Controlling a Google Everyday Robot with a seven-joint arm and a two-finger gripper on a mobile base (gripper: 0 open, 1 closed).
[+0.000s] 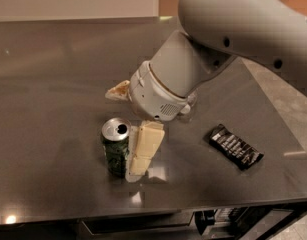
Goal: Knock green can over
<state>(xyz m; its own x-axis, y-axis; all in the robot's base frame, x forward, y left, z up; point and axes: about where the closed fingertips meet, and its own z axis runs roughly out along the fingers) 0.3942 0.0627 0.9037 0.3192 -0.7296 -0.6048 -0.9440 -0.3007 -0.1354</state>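
Standing apart, the fingers (144, 149) hang near the worktop's (53, 84) front edge. One is just right of the upright green can (116, 151), the other behind it. A dark wrapped bar (236, 146) lies toward the right edge.

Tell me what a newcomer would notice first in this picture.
The big pale robot arm fills the upper right, its gripper open at the upright green can near the front edge of the dark table, one cream finger right beside it. A dark snack bar lies to the right.
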